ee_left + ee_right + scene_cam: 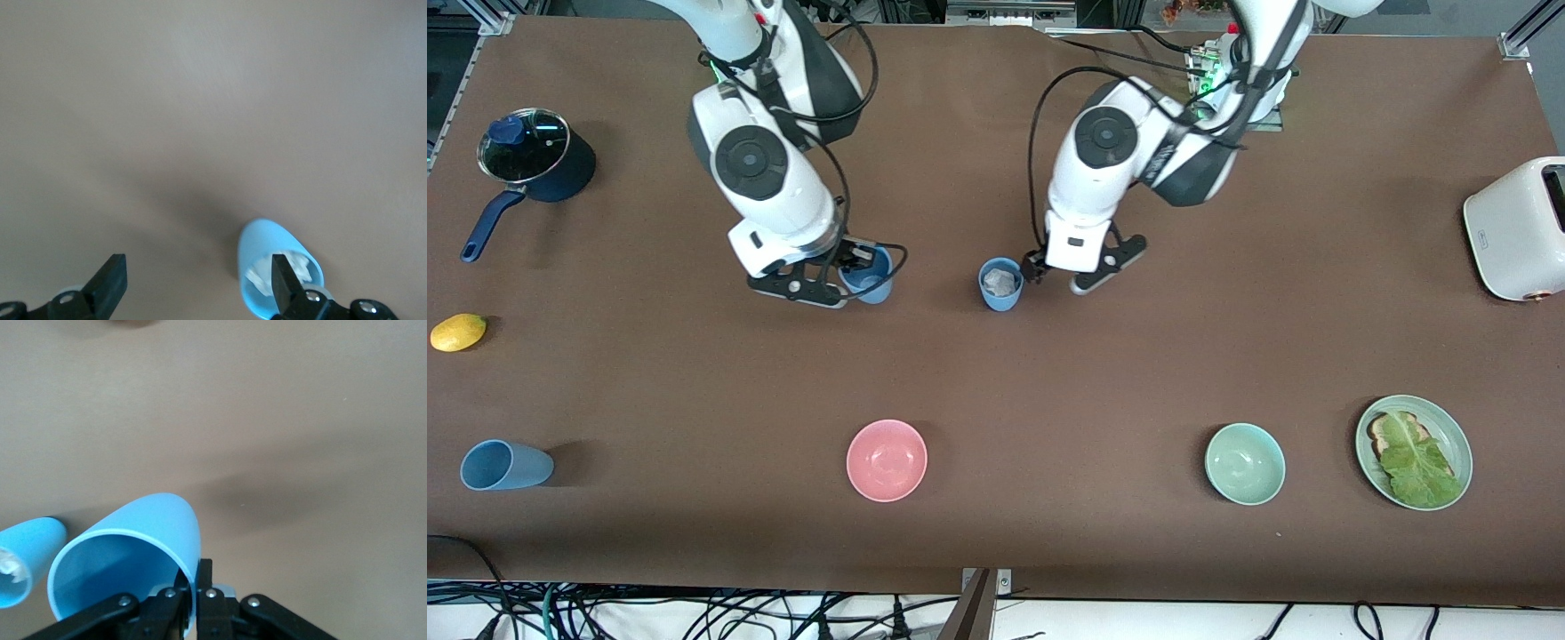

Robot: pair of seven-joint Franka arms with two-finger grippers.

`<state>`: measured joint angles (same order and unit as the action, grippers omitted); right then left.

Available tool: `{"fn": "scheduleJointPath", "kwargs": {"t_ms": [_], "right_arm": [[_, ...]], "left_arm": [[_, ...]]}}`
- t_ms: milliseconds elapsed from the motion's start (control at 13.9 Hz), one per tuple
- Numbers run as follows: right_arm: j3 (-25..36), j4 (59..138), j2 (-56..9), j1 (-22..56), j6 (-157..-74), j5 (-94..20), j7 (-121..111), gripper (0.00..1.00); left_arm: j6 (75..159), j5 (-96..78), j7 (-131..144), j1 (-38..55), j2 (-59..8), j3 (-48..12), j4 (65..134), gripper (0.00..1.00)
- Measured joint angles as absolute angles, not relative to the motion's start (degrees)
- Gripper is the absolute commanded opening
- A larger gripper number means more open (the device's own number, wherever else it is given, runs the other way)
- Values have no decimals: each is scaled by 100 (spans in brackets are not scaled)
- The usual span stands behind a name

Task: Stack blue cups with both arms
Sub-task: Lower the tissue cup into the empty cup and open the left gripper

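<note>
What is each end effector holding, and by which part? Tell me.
The right end effector pinches a blue cup by its rim wall. The left end effector is open, holding nothing, beside the other blue cup.

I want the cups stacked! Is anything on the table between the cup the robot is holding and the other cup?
Nothing visible. The right gripper grips one blue cup by its rim; only bare table separates it from the other cup, which has something crumpled inside. The left gripper is open beside it.
</note>
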<state>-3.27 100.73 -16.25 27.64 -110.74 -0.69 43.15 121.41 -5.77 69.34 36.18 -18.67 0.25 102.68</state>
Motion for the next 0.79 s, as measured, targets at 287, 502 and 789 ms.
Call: {"fn": "scheduleJointPath", "kwargs": {"t_ms": [287,502,789], "right_arm": [[-330,9801,-1684,3174,-10945,-70,4953,0],[-337,9535,-1856,3579,-10943,-72,5625,0],[-344,8861,-2487,4094,-10951,-72,6476,0]], "left_arm": [[11004,-564,5378,2720,-1498,38,9808,96],[10386,-562,4042,2037,-1380,55,9499,96],[9838,-559,2429,1193,-1336,66,9148,96]]}}
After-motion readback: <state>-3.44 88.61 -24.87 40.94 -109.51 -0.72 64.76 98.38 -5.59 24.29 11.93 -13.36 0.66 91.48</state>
